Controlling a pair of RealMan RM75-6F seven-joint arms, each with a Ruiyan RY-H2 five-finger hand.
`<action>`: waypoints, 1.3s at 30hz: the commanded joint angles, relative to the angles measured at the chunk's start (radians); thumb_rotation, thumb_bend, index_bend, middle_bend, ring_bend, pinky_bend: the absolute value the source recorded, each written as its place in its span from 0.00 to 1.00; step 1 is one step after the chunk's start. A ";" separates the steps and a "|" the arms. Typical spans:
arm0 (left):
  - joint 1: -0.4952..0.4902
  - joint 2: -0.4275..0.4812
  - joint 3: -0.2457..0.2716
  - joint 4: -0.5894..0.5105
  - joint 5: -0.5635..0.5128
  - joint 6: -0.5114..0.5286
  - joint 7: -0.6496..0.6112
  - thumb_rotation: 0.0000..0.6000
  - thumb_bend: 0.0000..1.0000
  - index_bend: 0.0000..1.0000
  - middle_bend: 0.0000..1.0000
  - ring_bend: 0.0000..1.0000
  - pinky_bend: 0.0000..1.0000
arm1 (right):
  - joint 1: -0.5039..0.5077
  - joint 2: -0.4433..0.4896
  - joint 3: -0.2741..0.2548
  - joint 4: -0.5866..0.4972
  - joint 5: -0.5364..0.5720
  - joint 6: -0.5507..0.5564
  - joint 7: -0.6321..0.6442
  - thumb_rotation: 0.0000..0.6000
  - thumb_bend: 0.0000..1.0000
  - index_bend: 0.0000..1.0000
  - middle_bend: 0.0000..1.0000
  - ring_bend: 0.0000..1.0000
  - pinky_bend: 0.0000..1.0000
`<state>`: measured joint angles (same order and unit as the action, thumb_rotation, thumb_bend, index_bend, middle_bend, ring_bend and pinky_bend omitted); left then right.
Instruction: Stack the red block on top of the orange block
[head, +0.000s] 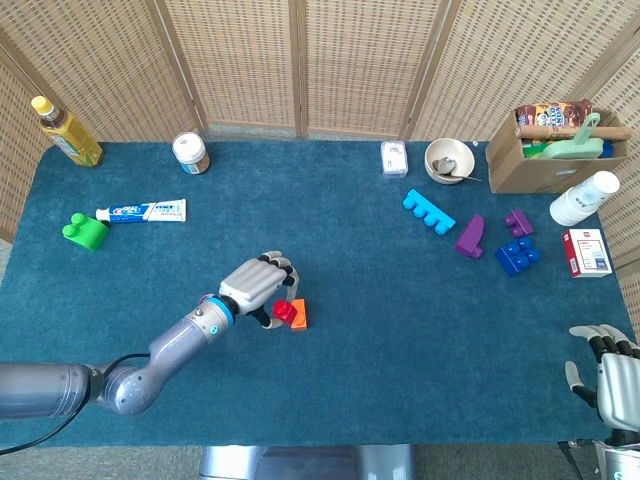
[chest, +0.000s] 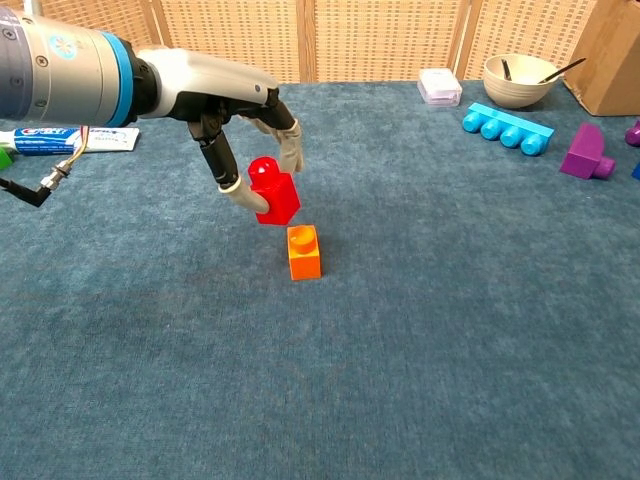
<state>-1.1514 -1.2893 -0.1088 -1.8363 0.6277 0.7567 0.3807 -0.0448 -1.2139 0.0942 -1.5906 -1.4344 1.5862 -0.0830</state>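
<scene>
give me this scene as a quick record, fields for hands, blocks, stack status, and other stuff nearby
left hand: pinches the red block, held off the table
right hand: at the near right table edge, holds nothing, fingers apart
orange block: on the blue cloth, stud up, nothing on it
red block position: just up and left of the orange block in the chest view, tilted
stack status: not yet stacked
nearby: toothpaste, green block, cyan block, bowl

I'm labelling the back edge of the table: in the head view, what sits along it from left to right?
Yellow bottle → white jar → small clear box → bowl with spoon → cardboard box.
</scene>
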 joint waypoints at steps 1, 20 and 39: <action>-0.031 0.005 0.018 -0.026 -0.056 0.035 0.046 1.00 0.34 0.56 0.28 0.16 0.08 | 0.000 -0.002 0.000 0.003 0.000 0.000 0.003 1.00 0.32 0.33 0.35 0.25 0.34; -0.109 -0.053 0.034 -0.128 -0.250 0.253 0.218 1.00 0.34 0.56 0.28 0.16 0.08 | -0.006 -0.005 0.000 0.029 0.001 0.001 0.037 1.00 0.32 0.33 0.35 0.25 0.34; -0.119 -0.134 0.001 -0.097 -0.355 0.317 0.281 1.00 0.34 0.56 0.28 0.16 0.10 | -0.015 -0.006 -0.001 0.054 0.002 0.004 0.073 1.00 0.32 0.33 0.35 0.25 0.34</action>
<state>-1.2700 -1.4206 -0.1071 -1.9357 0.2750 1.0716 0.6587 -0.0591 -1.2202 0.0930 -1.5368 -1.4328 1.5902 -0.0109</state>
